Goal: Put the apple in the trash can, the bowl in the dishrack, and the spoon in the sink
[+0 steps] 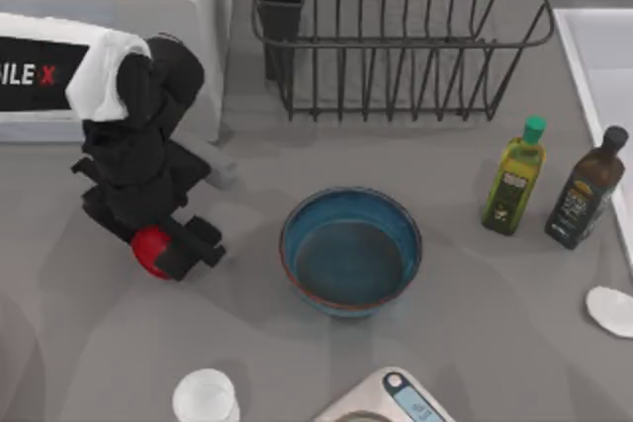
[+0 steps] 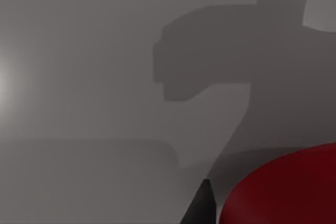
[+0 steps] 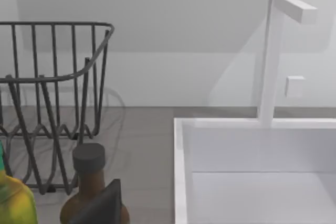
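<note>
top view puts the left gripper [image 1: 163,249] low on the desk [image 1: 475,343] at the left side, its dark jaws set on either side of the apple [image 1: 148,247], which peeks out red between them. whether the jaws are actually pressing the fruit or only bracketing it i cannot tell; they stand apart by about the apple's width. in the left wrist view the apple [image 2: 286,187] bulges in close, with one dark fingertip [image 2: 202,205] just beside it, so the fruit lies right at the jaws and not ahead of them. the apple is round, so it has no long axis and no pointing direction to line up with; any closing line through its middle should do.

the left arm is plainly the nearer one. the bowl [image 1: 351,252] sits upright mid-desk, mouth up, well apart from the apple, with the dishrack [image 1: 396,42] behind it. the sink [image 1: 603,56] is at the right edge. the right arm's wrist view looks toward the sink [image 3: 181,171] and the dishrack [image 3: 58,103].
</note>
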Available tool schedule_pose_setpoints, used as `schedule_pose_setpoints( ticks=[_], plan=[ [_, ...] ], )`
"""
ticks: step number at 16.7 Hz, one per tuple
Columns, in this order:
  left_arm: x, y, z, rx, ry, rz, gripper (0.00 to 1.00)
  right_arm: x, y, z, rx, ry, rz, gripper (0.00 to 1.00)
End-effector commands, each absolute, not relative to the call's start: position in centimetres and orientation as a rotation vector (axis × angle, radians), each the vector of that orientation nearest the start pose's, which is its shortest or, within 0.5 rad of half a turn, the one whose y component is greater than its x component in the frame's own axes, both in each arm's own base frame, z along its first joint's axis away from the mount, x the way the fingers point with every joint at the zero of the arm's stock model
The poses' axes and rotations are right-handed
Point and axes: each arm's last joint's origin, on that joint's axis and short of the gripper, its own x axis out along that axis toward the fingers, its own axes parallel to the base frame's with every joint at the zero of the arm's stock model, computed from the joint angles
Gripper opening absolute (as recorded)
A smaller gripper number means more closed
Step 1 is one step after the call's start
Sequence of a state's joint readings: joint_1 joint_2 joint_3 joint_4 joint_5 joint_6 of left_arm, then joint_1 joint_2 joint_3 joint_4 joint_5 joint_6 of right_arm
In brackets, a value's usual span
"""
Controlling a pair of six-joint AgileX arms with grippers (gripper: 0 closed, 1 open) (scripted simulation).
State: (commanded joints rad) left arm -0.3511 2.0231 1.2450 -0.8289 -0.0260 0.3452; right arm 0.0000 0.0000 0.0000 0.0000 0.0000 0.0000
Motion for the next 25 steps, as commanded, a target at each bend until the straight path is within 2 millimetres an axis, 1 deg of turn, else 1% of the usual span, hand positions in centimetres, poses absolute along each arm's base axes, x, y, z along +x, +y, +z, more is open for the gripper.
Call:
schedule_pose_setpoints(
  ticks=[1, 8, 10, 12, 14, 17, 20, 21, 25],
  plan=[
    [33.4, -11.9, 10.9, 0.565, 1.539, -0.521, 0.0, 10.6, -0.1, 16.0, 0.0, 0.0, 0.0, 1.0],
    [33.4, -11.9, 10.9, 0.565, 1.539, -0.521, 0.0, 10.6, -0.1, 16.0, 0.0, 0.0, 0.0, 1.0],
    [33.3, -12.0, 11.5, 0.547, 1.531, -0.53, 0.0, 10.6, -0.1, 16.0, 0.0, 0.0, 0.0, 1.0],
    [33.6, -12.2, 12.8, 0.547, 1.516, -0.531, 0.0, 10.6, -0.1, 16.0, 0.0, 0.0, 0.0, 1.0],
    [33.8, -12.3, 14.8, 0.547, 1.518, -0.531, 0.0, 10.6, -0.1, 16.0, 0.0, 0.0, 0.0, 1.0],
    [33.5, -12.1, 17.7, 0.552, 1.568, -0.535, 0.0, 10.6, -0.1, 16.0, 0.0, 0.0, 0.0, 1.0],
    [33.3, -12.0, 20.9, 0.548, 1.54, -0.531, 0.0, 10.6, -0.1, 16.0, 0.0, 0.0, 0.0, 1.0],
    [33.3, -12.0, 21.4, 0.547, 1.533, -0.53, 0.0, 10.6, -0.1, 16.0, 0.0, 0.0, 0.0, 1.0],
    [33.3, -12.0, 21.2, 0.547, 1.537, -0.53, 0.0, 10.6, -0.1, 16.0, 0.0, 0.0, 0.0, 1.0]
  ],
)
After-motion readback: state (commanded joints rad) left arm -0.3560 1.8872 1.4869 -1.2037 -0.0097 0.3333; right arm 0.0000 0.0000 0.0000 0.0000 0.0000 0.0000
